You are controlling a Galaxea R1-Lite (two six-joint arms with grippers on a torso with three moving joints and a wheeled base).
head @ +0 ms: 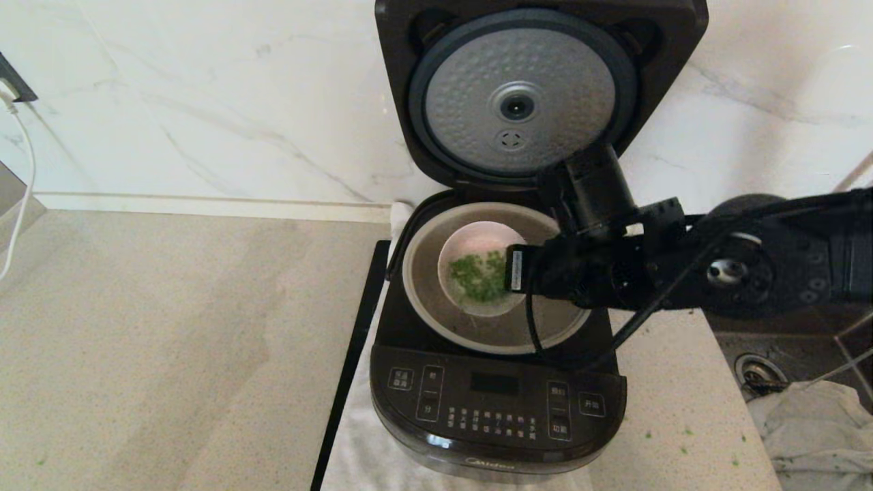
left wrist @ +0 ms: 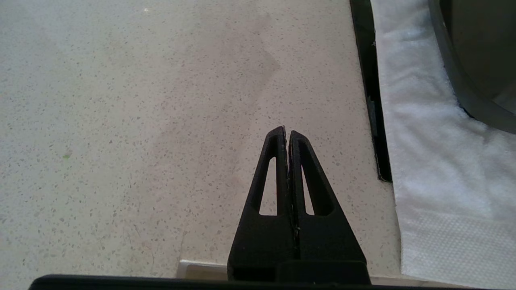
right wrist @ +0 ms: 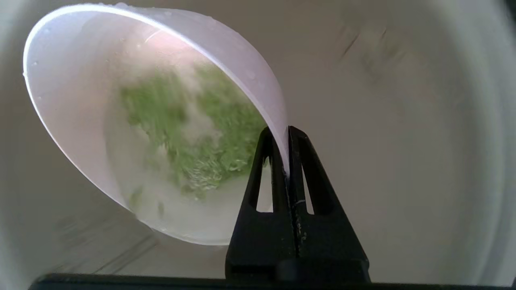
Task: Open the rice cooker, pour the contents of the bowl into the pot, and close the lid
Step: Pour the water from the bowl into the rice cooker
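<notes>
The black rice cooker (head: 494,402) stands open, its lid (head: 518,88) raised with the dimpled silver disc facing me. Inside sits the grey pot (head: 417,276). My right gripper (head: 510,271) reaches in from the right, shut on the rim of the pale pink bowl (head: 470,249), holding it over the pot. In the right wrist view the bowl (right wrist: 76,104) is tilted, with the gripper (right wrist: 287,133) pinching its edge. The green chopped contents (right wrist: 193,133) sit in liquid towards its lower side, above the pot wall (right wrist: 403,141). My left gripper (left wrist: 287,133) hangs shut and empty over the counter left of the cooker.
A white towel (head: 354,443) lies under the cooker, with a black strip (head: 351,361) along its left edge. To the right are a sink drain (head: 753,372) and a crumpled cloth (head: 811,423). A white cable (head: 24,170) hangs at far left. Green bits (head: 685,450) dot the counter.
</notes>
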